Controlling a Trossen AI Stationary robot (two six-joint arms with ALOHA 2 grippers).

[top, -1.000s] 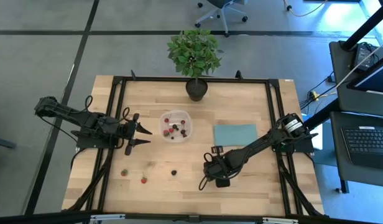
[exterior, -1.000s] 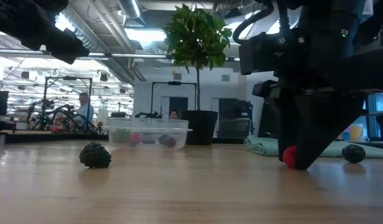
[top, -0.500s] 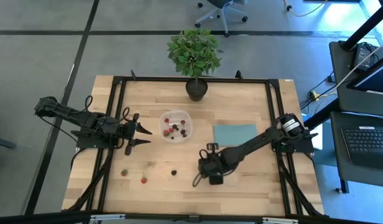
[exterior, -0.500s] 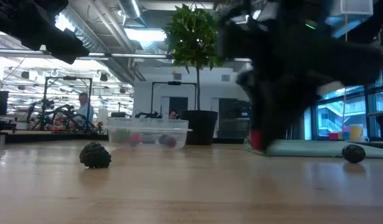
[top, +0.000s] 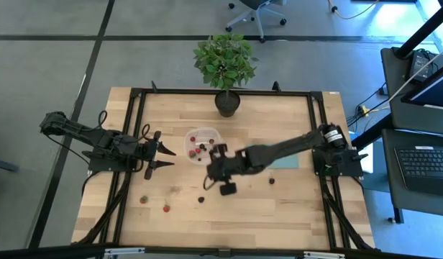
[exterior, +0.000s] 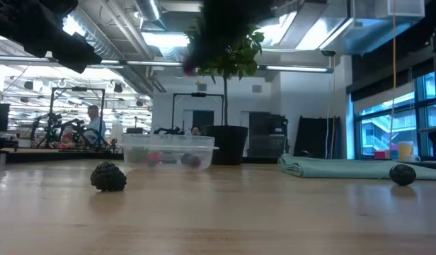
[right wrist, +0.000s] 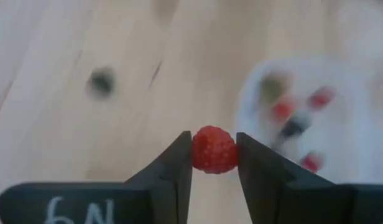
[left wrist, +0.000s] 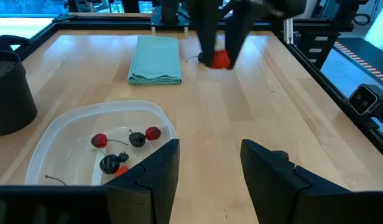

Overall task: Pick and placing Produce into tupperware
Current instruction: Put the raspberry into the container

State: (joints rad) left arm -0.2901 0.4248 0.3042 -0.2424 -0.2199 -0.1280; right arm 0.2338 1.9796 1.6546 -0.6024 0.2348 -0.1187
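The right pincer [top: 211, 171], clenching a small bright red berry [right wrist: 213, 149], is now hovering just beside the shallow clear plastic tupperware [top: 205, 144], having swung over from near the teal sheet [top: 288, 160]. The left pincer [top: 164, 155] is waiting released on the tupperware's other side, unmoved.

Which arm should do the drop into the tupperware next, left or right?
Right. The right pincer is shut on a red berry and hangs just beside the tupperware. The left pincer is open, holds nothing and waits to the container's other side.
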